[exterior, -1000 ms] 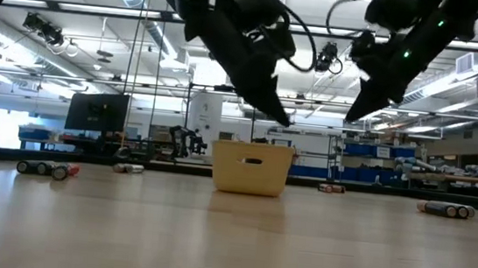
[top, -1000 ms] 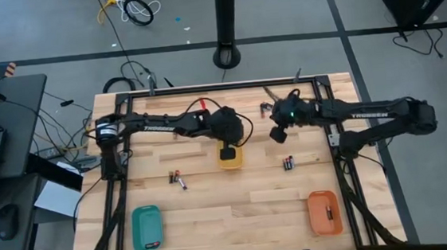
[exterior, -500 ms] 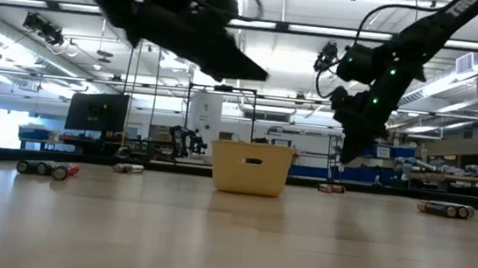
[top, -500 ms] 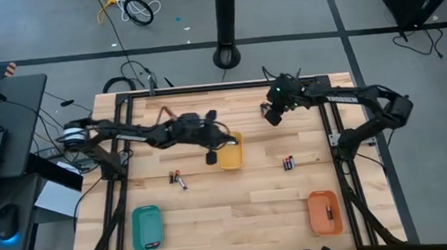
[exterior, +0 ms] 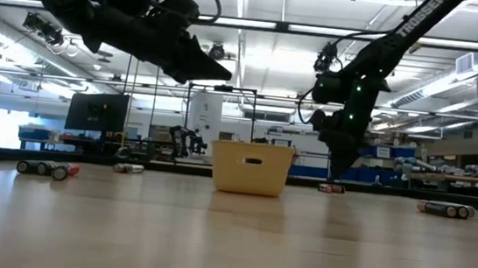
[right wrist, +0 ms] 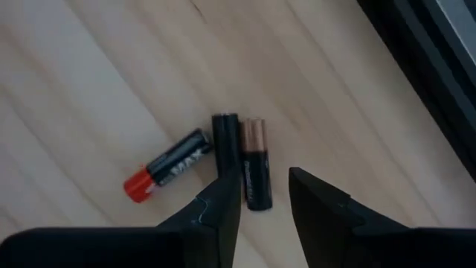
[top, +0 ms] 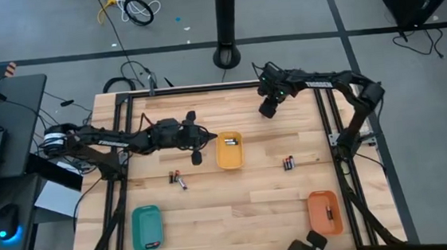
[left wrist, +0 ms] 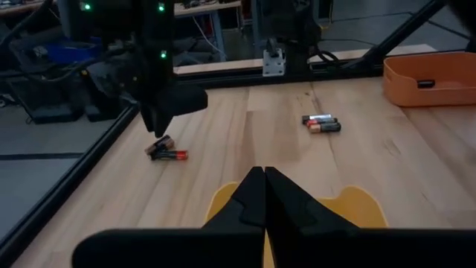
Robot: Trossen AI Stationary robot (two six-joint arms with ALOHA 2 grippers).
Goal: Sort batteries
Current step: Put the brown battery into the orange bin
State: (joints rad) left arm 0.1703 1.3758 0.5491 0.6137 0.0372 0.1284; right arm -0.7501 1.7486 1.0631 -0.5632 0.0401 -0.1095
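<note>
My right gripper (right wrist: 260,199) is open and points down near the table's far edge (top: 267,110), just above three batteries lying on the wood: a red-ended one (right wrist: 167,165), a dark one (right wrist: 225,143) and a copper-topped one (right wrist: 253,173). Its fingers stand over the copper-topped cell without touching it. My left gripper (left wrist: 264,195) is shut, empty and raised, just left of the yellow tray (top: 229,158). Two batteries lie in that tray. More batteries lie in loose groups (top: 179,178) (top: 290,164).
A teal tray (top: 146,227) sits near the near-left corner and an orange tray (top: 325,213) near the near-right corner, the orange one with a cell inside. A black frame rail (top: 205,88) runs along the far edge, close behind my right gripper. Bare wood lies between the trays.
My left gripper has risen from above the yellow tray, swung toward the table's left and tipped from pointing down to nearly level. My right gripper has moved toward the far edge and come down over the batteries lying there.
</note>
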